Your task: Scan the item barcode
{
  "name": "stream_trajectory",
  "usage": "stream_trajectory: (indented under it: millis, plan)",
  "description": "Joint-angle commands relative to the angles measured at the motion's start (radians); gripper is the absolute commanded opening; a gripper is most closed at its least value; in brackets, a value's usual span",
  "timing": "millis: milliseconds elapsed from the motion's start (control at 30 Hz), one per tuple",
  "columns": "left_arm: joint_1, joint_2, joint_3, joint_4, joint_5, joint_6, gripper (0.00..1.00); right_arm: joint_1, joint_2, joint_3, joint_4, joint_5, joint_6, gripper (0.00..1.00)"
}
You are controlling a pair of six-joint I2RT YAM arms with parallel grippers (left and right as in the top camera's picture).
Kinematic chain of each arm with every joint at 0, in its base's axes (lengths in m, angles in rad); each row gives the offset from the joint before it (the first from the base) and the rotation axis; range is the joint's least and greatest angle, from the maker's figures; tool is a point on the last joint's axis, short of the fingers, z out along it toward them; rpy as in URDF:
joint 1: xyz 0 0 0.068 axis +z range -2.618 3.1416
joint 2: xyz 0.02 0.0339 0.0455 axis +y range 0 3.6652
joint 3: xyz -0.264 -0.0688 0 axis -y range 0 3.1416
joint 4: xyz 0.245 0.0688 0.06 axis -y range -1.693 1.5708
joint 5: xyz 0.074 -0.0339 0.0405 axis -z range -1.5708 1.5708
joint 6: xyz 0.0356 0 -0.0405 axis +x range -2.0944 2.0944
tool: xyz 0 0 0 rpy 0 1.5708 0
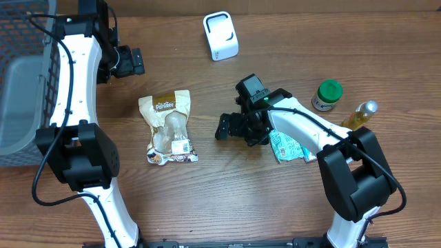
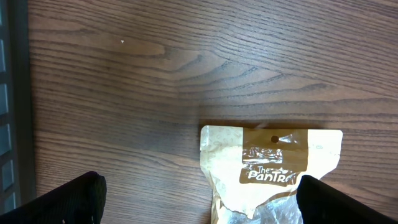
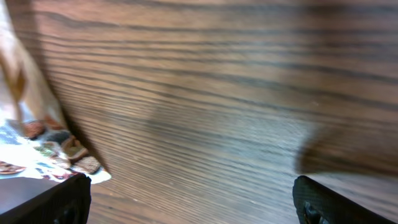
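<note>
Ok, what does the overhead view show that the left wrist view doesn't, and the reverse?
Only overhead: the small white box scanner, green-lidded jar, yellow bottle, teal packet, and the right gripper, open, near the tan plastic snack bag. Only left wrist: the hang hole in that bag's brown header. Both: the bag lying on the wooden table, nothing gripping it.

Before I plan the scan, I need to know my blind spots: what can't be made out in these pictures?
Snack bag label, overhead: barcode too small to read.
Same bag, left wrist: lower part cut by the bottom edge; right wrist: blurred at the left edge.
Teal packet, overhead: partly hidden under the right arm.
Basket, overhead: cut off by the left edge.
</note>
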Motion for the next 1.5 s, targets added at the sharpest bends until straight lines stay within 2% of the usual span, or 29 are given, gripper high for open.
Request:
stream_trajectory:
  millis: [0, 167, 333, 400, 533, 567, 933, 1067, 1233, 1467]
  plan:
    - [-0.008, -0.029, 0.014, 0.002, -0.006, -0.006, 1.00, 0.028, -0.008, -0.005, 0.039, -0.028, 0.004, 1.00]
    - [-0.015, -0.029, 0.014, 0.080, 0.034, -0.008, 1.00, 0.090, -0.008, -0.005, 0.060, 0.086, 0.003, 1.00]
    - [-0.024, -0.028, 0.012, 0.016, 0.106, -0.006, 1.00, 0.108, -0.008, -0.005, 0.079, 0.092, 0.003, 1.00]
    - [-0.027, -0.027, -0.003, 0.006, 0.106, -0.006, 0.74, 0.108, -0.008, -0.005, 0.079, 0.092, 0.003, 1.00]
    - [-0.029, -0.026, -0.050, -0.003, 0.106, -0.006, 0.06, 0.108, -0.008, -0.005, 0.082, 0.093, 0.003, 1.00]
    - [-0.031, -0.026, -0.075, -0.001, 0.106, -0.006, 0.04, 0.108, -0.008, -0.005, 0.082, 0.093, 0.003, 1.00]
    - [-0.045, -0.026, -0.309, 0.144, 0.106, -0.006, 0.05, 0.108, -0.008, -0.005, 0.097, 0.092, 0.004, 1.00]
    - [-0.074, -0.026, -0.377, 0.189, 0.106, -0.003, 0.15, 0.108, -0.008, -0.005, 0.100, 0.093, 0.003, 1.00]
    - [-0.133, -0.026, -0.452, 0.246, 0.106, -0.003, 0.13, 0.108, -0.008, -0.005, 0.100, 0.093, 0.003, 1.00]
    - [-0.246, -0.026, -0.455, 0.241, 0.107, 0.006, 0.10, 0.108, -0.008, -0.005, 0.100, 0.093, 0.003, 1.00]
